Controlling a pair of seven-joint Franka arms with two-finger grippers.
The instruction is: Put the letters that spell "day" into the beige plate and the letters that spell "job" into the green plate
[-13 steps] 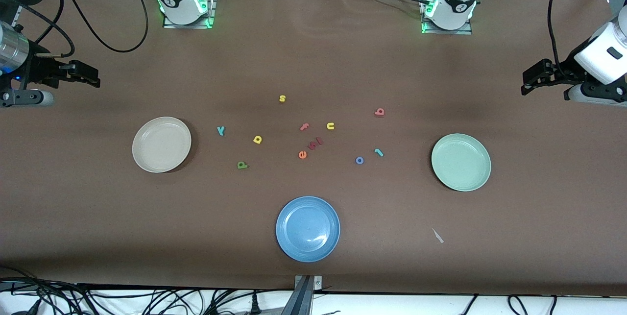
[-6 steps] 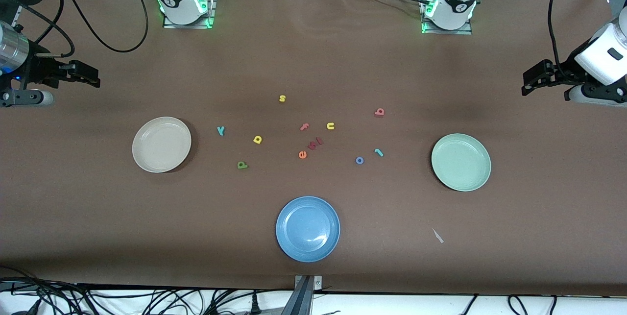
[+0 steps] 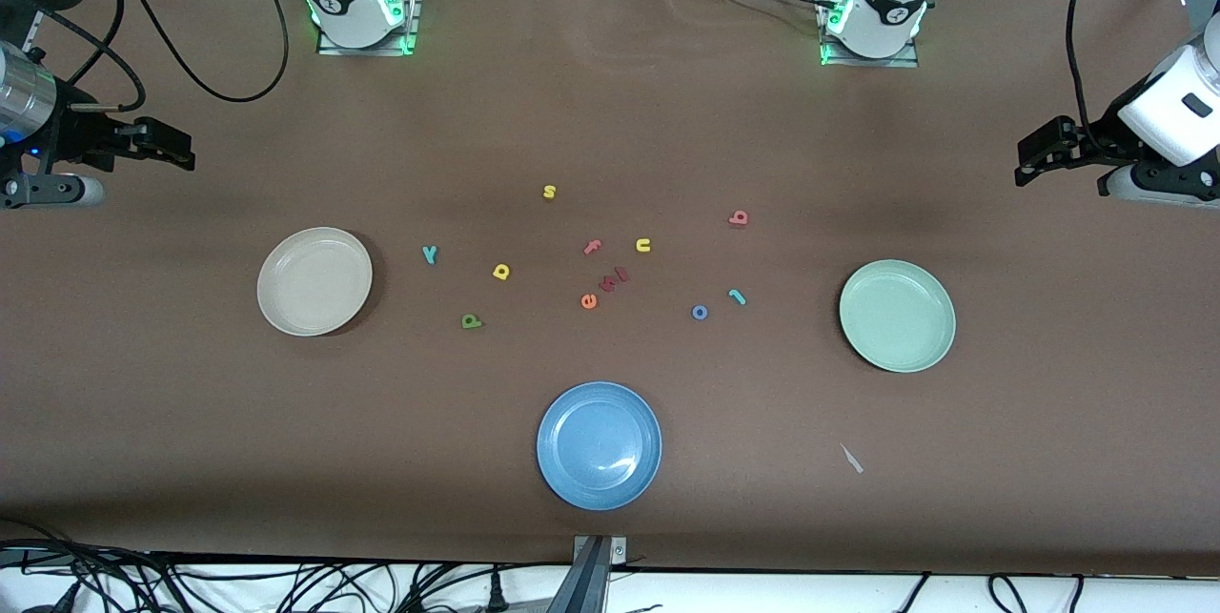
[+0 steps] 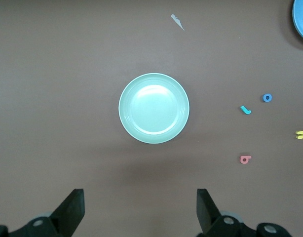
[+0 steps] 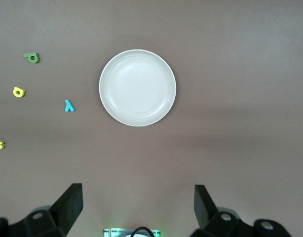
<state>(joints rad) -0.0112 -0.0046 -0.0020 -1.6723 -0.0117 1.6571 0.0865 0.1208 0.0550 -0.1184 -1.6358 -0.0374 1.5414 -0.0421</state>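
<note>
Letters [image 3: 589,301] loose on brown table [image 3: 191,403] | both grippers [image 3: 176,153] [image 3: 1034,158] spread, waiting

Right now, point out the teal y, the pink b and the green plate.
teal y [image 3: 430,255], front view, middle of the letter.
pink b [image 3: 739,218], front view, its round bowl.
green plate [image 4: 154,108], left wrist view, bare centre.

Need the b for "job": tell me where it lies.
In the front view the salmon-pink b lies on the table, toward the left arm's end, farther from the camera than the teal j and blue o.
</note>
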